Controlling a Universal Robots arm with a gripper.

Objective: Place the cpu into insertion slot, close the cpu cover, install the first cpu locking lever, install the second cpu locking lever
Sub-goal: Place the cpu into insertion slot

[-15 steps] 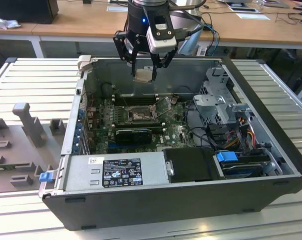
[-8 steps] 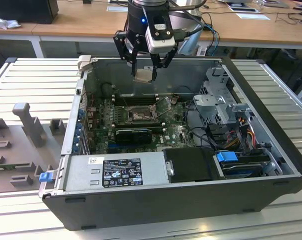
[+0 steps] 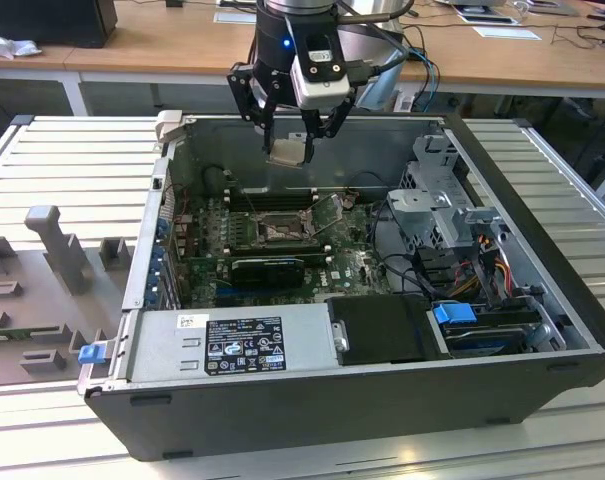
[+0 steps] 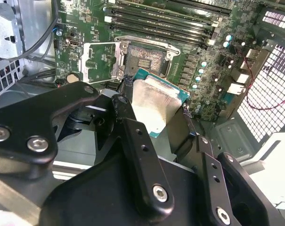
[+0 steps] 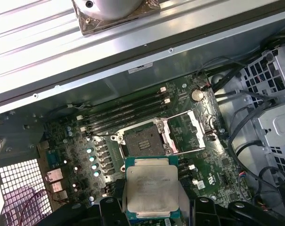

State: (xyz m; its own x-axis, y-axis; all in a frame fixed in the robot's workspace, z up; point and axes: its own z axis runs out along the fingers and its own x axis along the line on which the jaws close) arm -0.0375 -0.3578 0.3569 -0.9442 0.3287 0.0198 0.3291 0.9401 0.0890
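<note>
Gripper (image 3: pixel 287 148) is clamping the chip (image 5: pixel 150 187), hanging it in the air over the open case (image 3: pixel 542 300). In the exterior view, the socket (image 3: pixel 280 230) is sitting bare at its 6 o'clock, with the cover (image 3: pixel 329 214) lying flipped open at the socket's 3 o'clock.

Cpu (image 5: pixel 150 188) clamped in jaws. Insertion slot (image 5: pixel 143 140) exposed. Taking memory slots (image 5: pixel 123 110) as its twelve o'clock, cpu cover (image 5: pixel 200 129) lies open at three.
</note>
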